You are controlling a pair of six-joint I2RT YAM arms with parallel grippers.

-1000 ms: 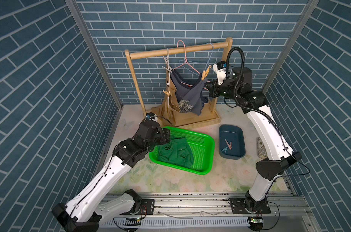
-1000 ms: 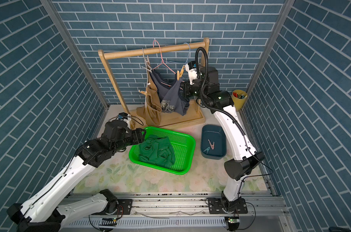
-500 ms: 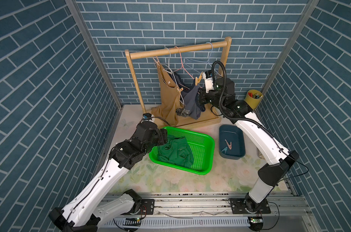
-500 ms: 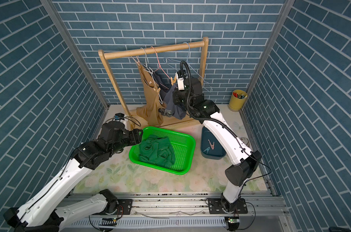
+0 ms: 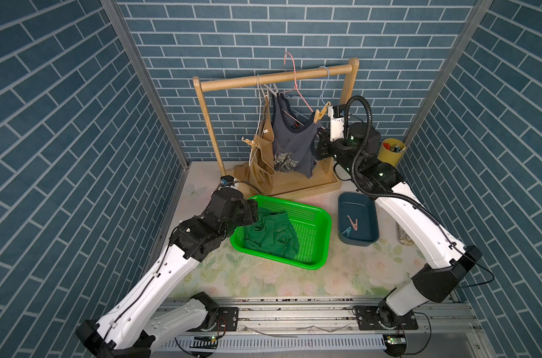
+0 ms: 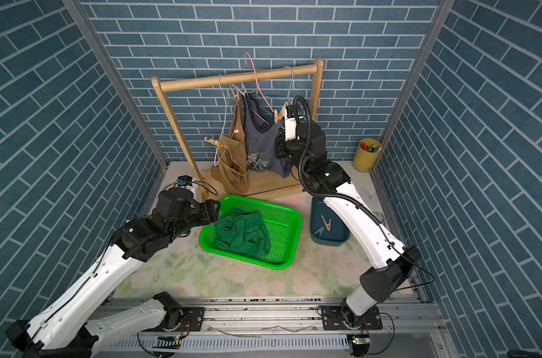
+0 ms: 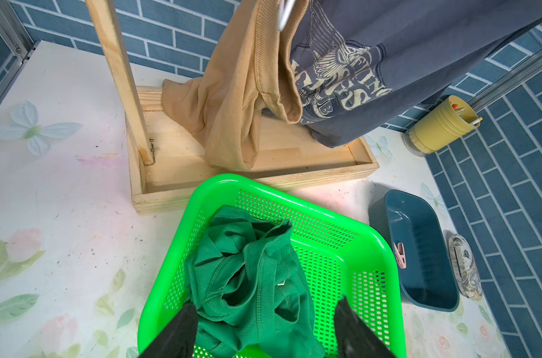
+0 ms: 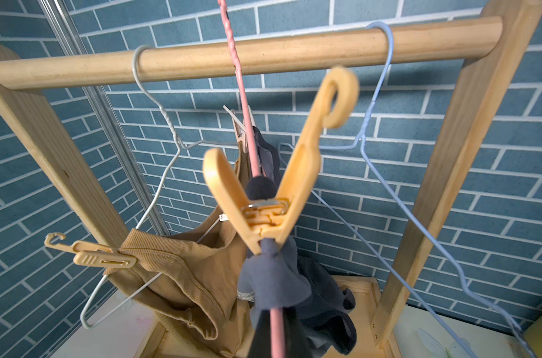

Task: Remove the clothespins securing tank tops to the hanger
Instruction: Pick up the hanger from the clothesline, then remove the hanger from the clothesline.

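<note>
Right gripper (image 5: 320, 141): clenched on pink hanger (image 8: 241, 93), swung back rightward. Yellow clothespin (image 8: 302, 173): still clipped to grey-blue tank top (image 5: 291, 139), removal pending. Left gripper (image 7: 265, 310): released, idle.

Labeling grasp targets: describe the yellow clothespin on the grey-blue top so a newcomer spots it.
In front of the wooden rack at the back wall, find the pink hanger held by the right gripper, carrying the grey-blue tank top. The clothespin clamps that top's strap to the pink wire, handles up in a V; its tan-yellow twin lies sideways on the tan top.
</note>
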